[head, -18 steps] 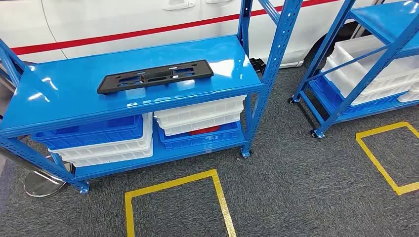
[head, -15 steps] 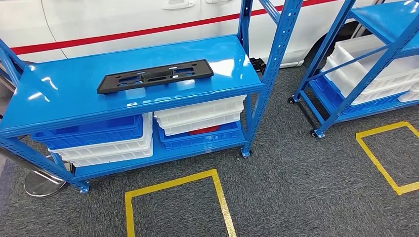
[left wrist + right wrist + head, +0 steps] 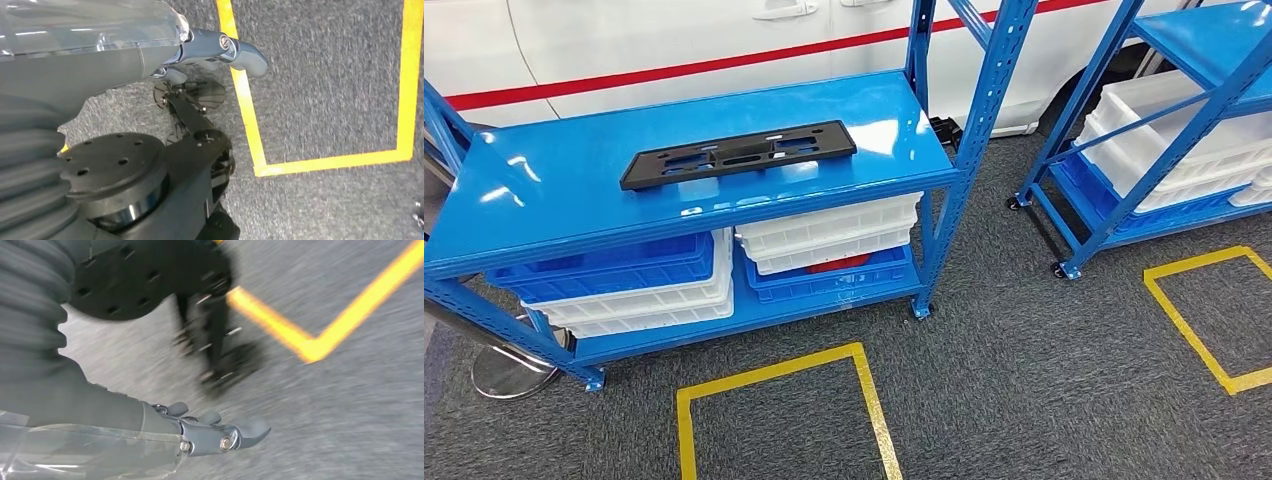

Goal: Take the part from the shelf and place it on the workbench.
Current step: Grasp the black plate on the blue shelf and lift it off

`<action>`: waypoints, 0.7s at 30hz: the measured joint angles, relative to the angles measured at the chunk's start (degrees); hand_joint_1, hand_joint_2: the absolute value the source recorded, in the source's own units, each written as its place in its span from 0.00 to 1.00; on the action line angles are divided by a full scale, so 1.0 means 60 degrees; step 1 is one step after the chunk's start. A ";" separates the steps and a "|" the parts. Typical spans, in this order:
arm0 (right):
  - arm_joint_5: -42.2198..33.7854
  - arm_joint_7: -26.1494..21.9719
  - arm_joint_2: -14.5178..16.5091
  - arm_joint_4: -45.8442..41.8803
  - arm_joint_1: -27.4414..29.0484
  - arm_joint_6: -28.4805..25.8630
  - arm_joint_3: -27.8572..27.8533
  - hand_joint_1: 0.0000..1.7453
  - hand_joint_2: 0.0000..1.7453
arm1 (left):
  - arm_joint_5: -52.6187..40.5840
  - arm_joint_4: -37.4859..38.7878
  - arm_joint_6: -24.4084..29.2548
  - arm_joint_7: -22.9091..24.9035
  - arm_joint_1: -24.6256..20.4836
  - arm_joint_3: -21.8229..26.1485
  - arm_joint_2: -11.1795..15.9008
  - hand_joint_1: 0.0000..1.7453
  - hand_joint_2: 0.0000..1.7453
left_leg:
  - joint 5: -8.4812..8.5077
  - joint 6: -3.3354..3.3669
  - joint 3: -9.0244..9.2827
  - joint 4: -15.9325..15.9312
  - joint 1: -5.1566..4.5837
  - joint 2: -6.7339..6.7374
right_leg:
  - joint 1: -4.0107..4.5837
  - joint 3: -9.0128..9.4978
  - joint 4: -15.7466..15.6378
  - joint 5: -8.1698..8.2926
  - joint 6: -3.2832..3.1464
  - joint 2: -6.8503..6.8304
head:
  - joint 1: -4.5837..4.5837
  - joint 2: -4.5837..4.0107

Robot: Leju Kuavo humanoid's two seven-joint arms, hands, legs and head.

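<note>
The right wrist view is smeared by motion blur, so little can be made out there beyond the right hand [image 3: 220, 432], grey carpet [image 3: 350, 415] and a corner of yellow floor tape [image 3: 310, 347]. The thumb of that hand is seen stretched out over the carpet with nothing in it; the fingers behind it are mostly hidden, so whether the hand is spread or curled cannot be told. The left hand [image 3: 215, 52] is likewise shown over the carpet beside a yellow tape line [image 3: 245, 100], thumb extended and empty, its fingers largely hidden behind the thumb, so its state cannot be told either.

The black plastic part [image 3: 738, 153], a long flat plate with cut-outs, is seen lying flat on the middle of the top board of the blue shelf [image 3: 554, 190], untouched by either hand. Under that board, stacked crates are held on the lower level: a blue crate [image 3: 604, 268] over white crates [image 3: 639, 305] at one side, white crates [image 3: 829, 235] over a blue crate [image 3: 824, 282] at the other, with something red [image 3: 836, 265] partly hidden between them. Their contents are concealed by the stacking.

A white vehicle with a red stripe [image 3: 674, 60] is cut off behind the shelf. A second blue rack [image 3: 1144, 120], cut off at the edge, holds white trays [image 3: 1184, 130]. A yellow tape square [image 3: 774, 400] is marked on the carpet before the shelf.
</note>
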 joint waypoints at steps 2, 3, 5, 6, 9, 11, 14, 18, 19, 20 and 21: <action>-0.0424 -0.0964 -0.0133 -0.0002 -0.0016 0.0540 -0.0355 0.00 0.00 | 0.0075 0.0043 0.0086 0.0027 -0.0002 0.0003 0.0008 0.00 0.00 | -0.0006 0.0010 -0.0002 0.0009 -0.0013 0.0000 | -0.0014 0.0001 -0.0004 0.0003 0.0004 -0.0001 | 0.0000 0.0000; -0.0545 -0.1571 -0.0239 -0.0013 -0.0031 0.0862 -0.0560 0.00 0.00 | 0.0121 0.0066 0.0178 0.0085 -0.0003 0.0008 0.0017 0.00 0.00 | -0.0010 0.0017 -0.0004 0.0015 -0.0020 -0.0001 | -0.0022 0.0002 -0.0004 0.0005 0.0008 -0.0001 | 0.0000 0.0000; -0.0346 -0.2694 -0.0545 -0.0209 -0.0077 0.1314 -0.1016 0.00 0.00 | 0.0213 0.0102 0.0338 0.0244 -0.0008 0.0040 0.0044 0.00 0.00 | -0.0019 0.0037 -0.0013 0.0033 -0.0037 -0.0001 | -0.0041 0.0002 -0.0003 0.0013 0.0022 -0.0002 | -0.0001 0.0000; -0.0029 -0.3042 -0.0733 -0.0399 -0.0121 0.1409 -0.1288 0.00 0.00 | 0.0251 0.0116 0.0387 0.0324 -0.0015 0.0061 0.0057 0.00 0.00 | -0.0023 0.0050 -0.0020 0.0047 -0.0047 0.0000 | -0.0051 -0.0001 -0.0003 0.0019 0.0034 0.0001 | -0.0002 0.0000; 0.1120 -0.3238 -0.1148 -0.0980 -0.0349 0.1441 -0.2277 0.00 0.00 | 0.0287 0.0126 0.0446 0.0465 -0.0062 0.0097 0.0097 0.00 0.00 | -0.0043 0.0105 -0.0049 0.0113 -0.0067 0.0005 | -0.0070 -0.0004 -0.0006 0.0036 0.0095 0.0014 | 0.0000 0.0000; 0.2135 -0.3302 -0.1240 -0.1540 -0.0407 0.1650 -0.3011 0.00 0.00 | 0.0283 0.0128 0.0494 0.0505 -0.0088 0.0102 0.0114 0.00 0.00 | -0.0049 0.0160 -0.0079 0.0155 -0.0077 0.0000 | -0.0079 0.0007 -0.0027 0.0055 0.0156 0.0011 | 0.0001 0.0000; 0.4335 -0.3331 -0.1035 -0.3624 -0.0189 0.2460 -0.4397 0.00 0.00 | 0.0264 0.0128 0.0577 0.0542 -0.0095 0.0108 0.0113 0.00 0.00 | 0.0083 0.0301 -0.0035 -0.0023 -0.0020 0.0015 | -0.0097 -0.0021 -0.0014 0.0049 0.0251 -0.0025 | 0.0005 0.0000; 0.5890 -0.2921 -0.0478 -0.8617 0.0233 0.2722 -0.5899 0.00 0.00 | 0.0222 0.0128 0.0597 0.0514 -0.0139 0.0112 0.0095 0.00 0.00 | 0.0209 0.0418 0.0025 -0.0200 0.0010 0.0053 | -0.0077 -0.0939 0.1887 -0.0922 0.0262 -0.0087 | 0.0035 0.0000; 0.6116 -0.2928 -0.0382 -1.0026 0.0342 0.2588 -0.6078 0.00 0.00 | 0.0203 0.0128 0.0593 0.0504 -0.0130 0.0114 0.0094 0.00 0.00 | 0.0199 0.0409 0.0027 -0.0190 0.0009 0.0030 | -0.0070 -0.1212 0.2422 -0.1075 0.0273 -0.0085 | 0.0039 0.0000; 0.6401 -0.2967 -0.0318 -1.1311 0.0430 0.2451 -0.6149 0.00 0.00 | 0.0181 0.0128 0.0592 0.0493 -0.0114 0.0116 0.0089 0.00 0.00 | 0.0180 0.0385 0.0041 -0.0178 0.0014 -0.0012 | -0.0070 -0.1349 0.2643 -0.1039 0.0282 -0.0085 | 0.0040 0.0000; 0.6721 -0.2998 -0.0265 -1.2453 0.0494 0.2346 -0.6143 0.00 0.00 | 0.0159 0.0128 0.0595 0.0482 -0.0101 0.0117 0.0077 0.00 0.00 | 0.0152 0.0345 0.0064 -0.0159 0.0031 -0.0059 | -0.0076 -0.1318 0.2512 -0.0829 0.0288 -0.0085 | 0.0040 0.0000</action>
